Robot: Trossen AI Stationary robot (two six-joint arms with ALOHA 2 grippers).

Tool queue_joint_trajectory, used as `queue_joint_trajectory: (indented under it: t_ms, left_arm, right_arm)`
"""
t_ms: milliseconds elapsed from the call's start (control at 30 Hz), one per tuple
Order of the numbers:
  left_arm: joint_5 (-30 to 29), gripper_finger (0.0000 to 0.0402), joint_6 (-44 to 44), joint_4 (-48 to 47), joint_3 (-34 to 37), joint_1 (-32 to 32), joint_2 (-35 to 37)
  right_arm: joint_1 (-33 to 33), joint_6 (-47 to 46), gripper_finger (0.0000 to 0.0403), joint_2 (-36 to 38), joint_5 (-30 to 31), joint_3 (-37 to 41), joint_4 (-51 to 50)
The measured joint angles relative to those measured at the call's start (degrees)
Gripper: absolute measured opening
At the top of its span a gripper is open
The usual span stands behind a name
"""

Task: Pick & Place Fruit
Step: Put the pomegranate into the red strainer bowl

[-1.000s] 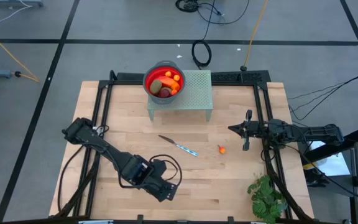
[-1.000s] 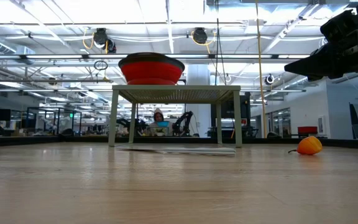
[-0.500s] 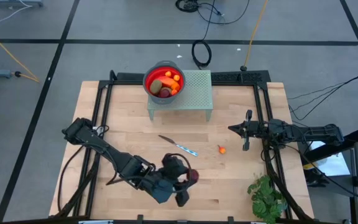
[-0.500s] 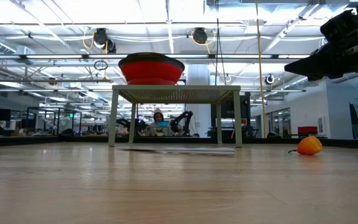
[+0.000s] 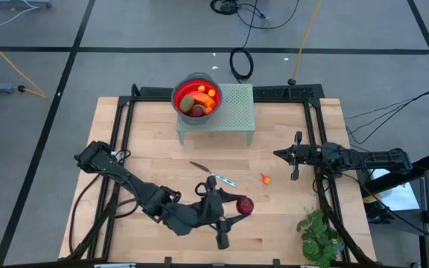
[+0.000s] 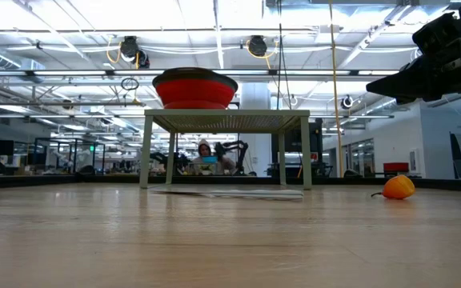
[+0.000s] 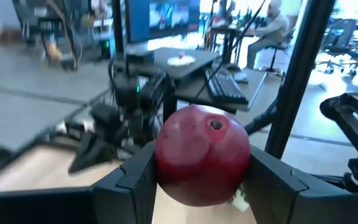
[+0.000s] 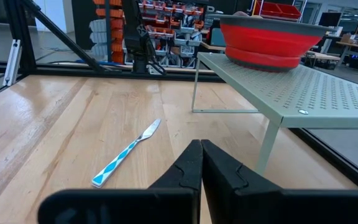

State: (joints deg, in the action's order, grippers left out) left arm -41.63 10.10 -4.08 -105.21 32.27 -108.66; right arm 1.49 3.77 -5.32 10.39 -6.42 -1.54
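Note:
My left gripper (image 5: 238,208) is near the table's front middle, holding a dark red round fruit (image 5: 246,205), which fills the left wrist view (image 7: 202,155). A red bowl (image 5: 196,95) with several fruit pieces inside stands on a pale green perforated stand (image 5: 233,110) at the table's far side. A tiny orange fruit (image 5: 266,179) lies on the wood right of centre and also shows in the low view (image 6: 398,187). My right gripper (image 5: 296,156) waits shut at the right side (image 8: 201,165). My left gripper pinches the dark red fruit's two opposite sides (image 7: 166,163) between its two fingers (image 7: 134,180). The fingers point roughly level toward the table's right edge. The fruit is lifted clear of the table, its small dark end (image 7: 216,125) toward the top of the wrist view.
A thin knife with a blue-patterned handle (image 5: 214,176) lies mid-table between the stand and my left gripper. A green leafy plant (image 5: 319,234) sits at the near right corner. Black frame rails (image 5: 125,126) run along the table's left, right and far sides.
My left gripper has risen and swung toward the table's right edge. It has tipped from pointing down to about level and has rolled. The dark red fruit has come into view in it, lifted clear of the wood.

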Motion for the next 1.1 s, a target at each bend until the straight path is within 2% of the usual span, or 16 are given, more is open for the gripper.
queue_joint_trajectory:
  t_ms: [133, 400, 500, 600, 733, 933, 1100]
  left_arm:
    - [0.0, 0.0191, -4.2, 2.5, 0.0, 0.0, 0.0]
    - [0.0, 0.0191, -3.5, 2.6, 0.0, 0.0, 0.0]
    - [-0.6, 0.0191, 0.1, 2.9, 0.0, -0.3, 0.0]
    - [-3.6, 0.0191, 5.1, 4.9, 0.0, -1.2, 0.0]
    - [-8.4, 0.0191, 10.7, 9.2, 0.0, -2.4, 0.0]
    - [-12.5, 0.0191, 16.5, 18.3, 0.0, -4.1, 0.0]
    - [-15.8, 0.0191, 24.3, 22.0, 0.0, -5.3, 0.0]
  right_arm:
    - [0.0, 0.0, 0.0000, 0.0, 0.0, 0.0, 0.0]
    - [0.0, 0.1, 0.0000, 0.0, 0.0, 0.0, 0.0]
    - [0.0, 0.1, 0.0000, 0.0, 0.0, 0.0, 0.0]
    - [0.0, 0.0, 0.0000, 0.0, 0.0, 0.0, 0.0]
    - [0.0, 0.0, 0.0000, 0.0, 0.0, 0.0, 0.0]
    - [0.0, 0.0, 0.0000, 0.0, 0.0, 0.0, 0.0]
    - [0.0, 0.0, 0.0000, 0.0, 0.0, 0.0, 0.0]
